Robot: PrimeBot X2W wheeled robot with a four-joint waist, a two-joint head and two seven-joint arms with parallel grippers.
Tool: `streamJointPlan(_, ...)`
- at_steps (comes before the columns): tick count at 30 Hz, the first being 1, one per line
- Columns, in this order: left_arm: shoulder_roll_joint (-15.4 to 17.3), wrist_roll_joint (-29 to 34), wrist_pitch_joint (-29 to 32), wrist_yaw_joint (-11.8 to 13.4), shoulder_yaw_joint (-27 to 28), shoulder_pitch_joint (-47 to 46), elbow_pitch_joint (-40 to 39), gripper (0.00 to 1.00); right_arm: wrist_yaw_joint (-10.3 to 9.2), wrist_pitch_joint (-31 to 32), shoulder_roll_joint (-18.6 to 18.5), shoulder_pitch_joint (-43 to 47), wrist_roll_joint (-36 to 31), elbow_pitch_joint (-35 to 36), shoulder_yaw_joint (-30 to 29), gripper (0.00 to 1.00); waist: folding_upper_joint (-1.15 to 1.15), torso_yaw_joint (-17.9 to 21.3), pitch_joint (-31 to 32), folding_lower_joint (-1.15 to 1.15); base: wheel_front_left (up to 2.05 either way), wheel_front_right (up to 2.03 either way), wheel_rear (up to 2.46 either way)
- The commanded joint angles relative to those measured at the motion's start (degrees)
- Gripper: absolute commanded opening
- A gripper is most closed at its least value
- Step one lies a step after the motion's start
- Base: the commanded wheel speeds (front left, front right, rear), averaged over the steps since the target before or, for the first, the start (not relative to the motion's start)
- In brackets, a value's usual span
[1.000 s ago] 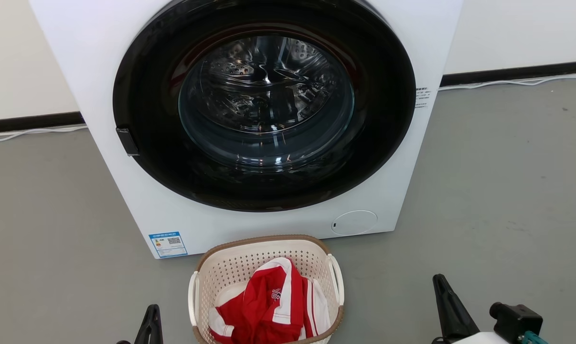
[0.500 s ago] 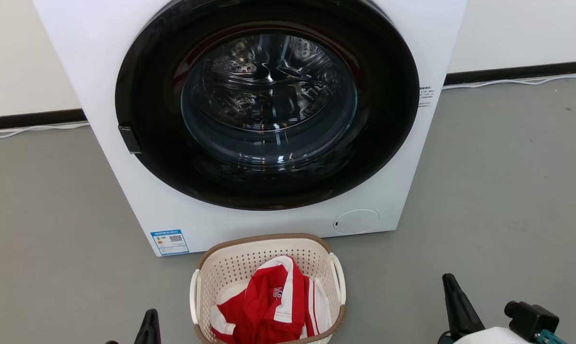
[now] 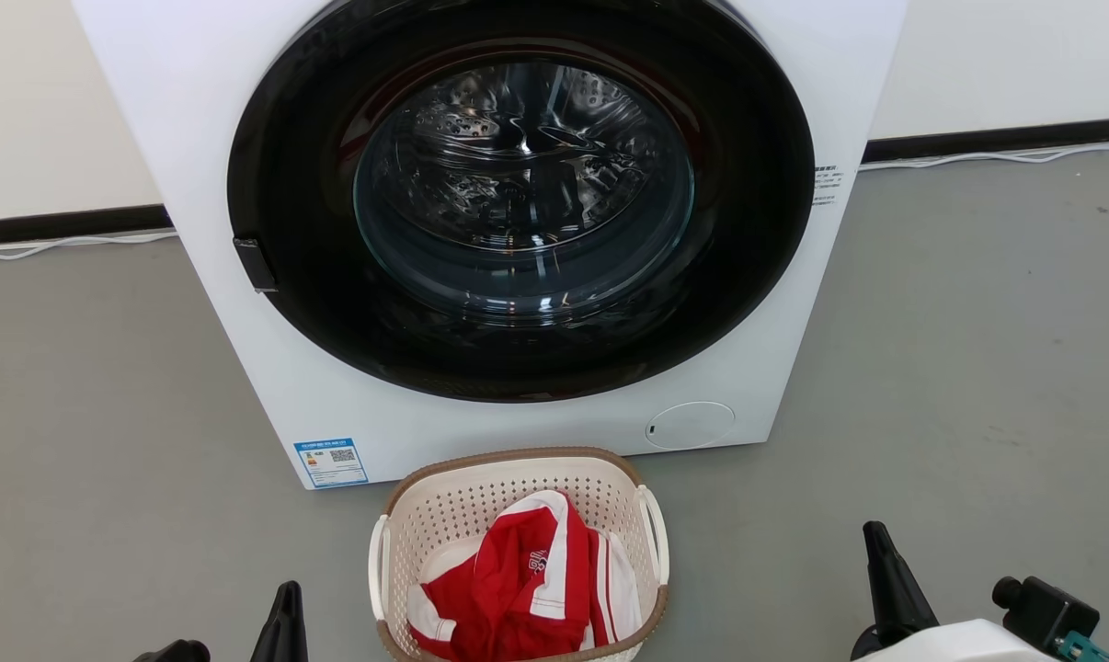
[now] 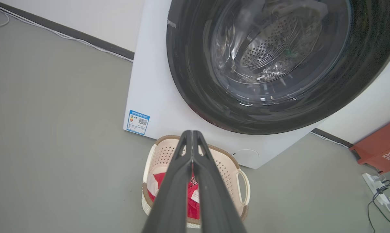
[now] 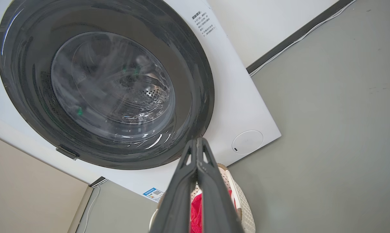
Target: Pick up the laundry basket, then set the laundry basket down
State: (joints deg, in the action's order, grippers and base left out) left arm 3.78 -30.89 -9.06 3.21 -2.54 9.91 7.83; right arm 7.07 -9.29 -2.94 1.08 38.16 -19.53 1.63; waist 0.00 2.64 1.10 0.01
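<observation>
Grey floor (image 3: 977, 368); left fingers (image 3: 285, 630), right fingers (image 3: 893, 588) either side of laundry basket (image 3: 508, 457), closed, empty.

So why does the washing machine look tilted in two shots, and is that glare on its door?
Head view: even light, streaky reflections on the door glass. Left wrist view: the tilted, wide lens leans the washing machine; the left gripper looms large. Right wrist view: same lean, right gripper soft-edged up close.

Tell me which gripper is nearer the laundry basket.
Left. The left gripper is held higher than the laundry basket, clear of its left side and not touching it. The right gripper stands farther off to the basket's right. Both are shut.
</observation>
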Motion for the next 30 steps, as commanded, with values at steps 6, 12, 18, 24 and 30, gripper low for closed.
streamJointPlan(6, 0.39, -4.81, 0.83, -1.23, 1.25, -3.62, -0.67, 0.00, 0.14, 1.21, -0.52, -2.87, 4.28, 1.86, -0.51, 0.00, 0.00, -0.16, -0.08, -0.01, 0.00, 0.00, 0.00)
streamJointPlan(12, 0.38, -8.99, 1.80, -1.92, 1.70, -4.51, -0.19, 0.00, 0.16, 2.17, -0.56, -3.18, 7.97, 2.13, -0.95, 0.00, 0.00, -0.34, -0.16, -0.01, 0.00, 0.00, 0.00)
streamJointPlan(18, 0.36, -13.13, 2.78, -2.60, 2.16, -5.39, 0.29, 0.00, 0.18, 3.14, -0.59, -3.49, 11.63, 2.40, -1.40, 0.00, 0.00, -0.52, -0.25, -0.01, 0.00, 0.00, 0.00)
streamJointPlan(24, 0.33, -17.25, 3.76, -3.28, 2.64, -6.28, 0.78, 0.00, 0.20, 4.11, -0.62, -3.79, 15.27, 2.67, -1.86, 0.00, 0.00, -0.70, -0.34, -0.01, 0.00, 0.00, 0.00)
streamJointPlan(30, 0.29, -21.38, 4.76, -3.96, 3.12, -7.17, 1.28, 0.00, 0.22, 5.09, -0.64, -4.10, 18.91, 2.93, -2.32, 0.00, 0.00, -0.88, -0.42, -0.01, 0.00, 0.00, 0.00)
